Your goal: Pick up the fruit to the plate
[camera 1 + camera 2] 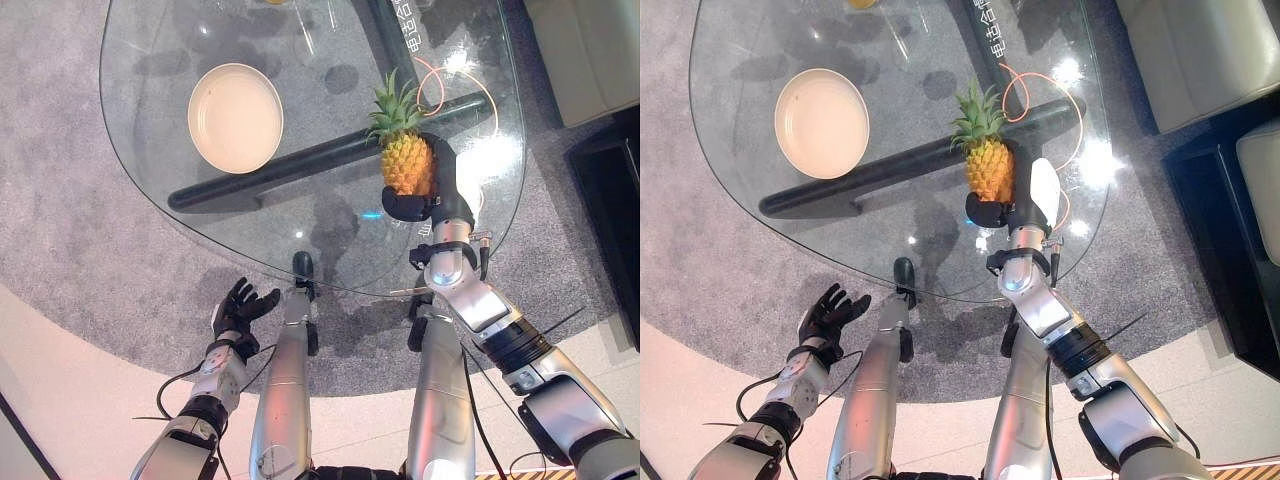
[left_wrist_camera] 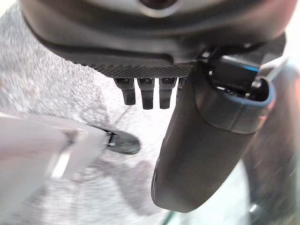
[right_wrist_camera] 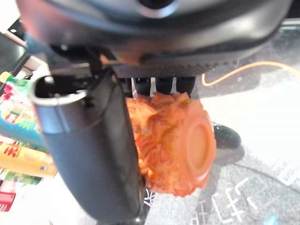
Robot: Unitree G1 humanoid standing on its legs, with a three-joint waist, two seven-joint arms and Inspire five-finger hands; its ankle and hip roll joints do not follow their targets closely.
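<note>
Round glass table [image 1: 160,190] stood on a dark crossed base [image 1: 300,160], visible through the top. Grey carpet [image 1: 70,240] lay under it, meeting a pale smooth floor [image 1: 60,380] along a curved edge. An orange cable [image 1: 1040,95] looped on top of the glass. Pale sofa [image 1: 1200,50] and dark cabinet [image 1: 610,200] stood beyond the table's right edge. Bright light glinted off the glass.
</note>
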